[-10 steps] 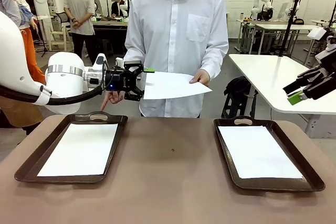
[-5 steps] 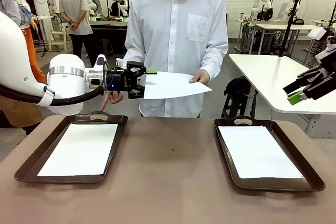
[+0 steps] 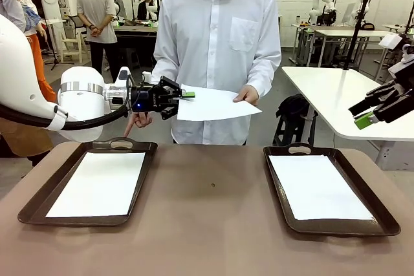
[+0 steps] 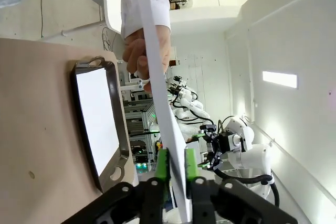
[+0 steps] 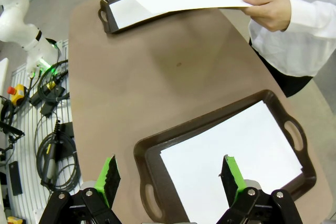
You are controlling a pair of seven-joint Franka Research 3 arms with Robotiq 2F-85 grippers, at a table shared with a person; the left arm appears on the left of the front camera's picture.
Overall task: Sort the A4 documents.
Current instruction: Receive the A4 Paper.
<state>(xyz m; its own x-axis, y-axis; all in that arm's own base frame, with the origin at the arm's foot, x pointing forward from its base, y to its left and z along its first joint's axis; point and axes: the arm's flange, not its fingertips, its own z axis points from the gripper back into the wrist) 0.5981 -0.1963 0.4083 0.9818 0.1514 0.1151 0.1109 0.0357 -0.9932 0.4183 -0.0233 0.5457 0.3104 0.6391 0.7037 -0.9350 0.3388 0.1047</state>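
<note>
1. Above the far table edge, left gripper (image 3: pixel 184 97) clamps the near edge of the sheet (image 3: pixel 217 103), green pads (image 4: pixel 163 163) pinched flat on the paper; hand (image 3: pixel 247 95) grips the opposite corner.
2. Handover step, by the look of it: pinch made, sheet not yet released by the person.
3. Next calls for a pull clear once the hand lets go, then a carry down to a tray (which one cannot be judged; left tray (image 3: pixel 31 208) and right tray (image 3: pixel 336 226) each hold a white sheet).
4. Right gripper (image 5: pixel 169 179) hangs wide open over the right tray, holding nothing.
5. Against a second ago: left jaws gaping around the sheet's edge then, shut on it now; sheet, hand, trays unmoved.
</note>
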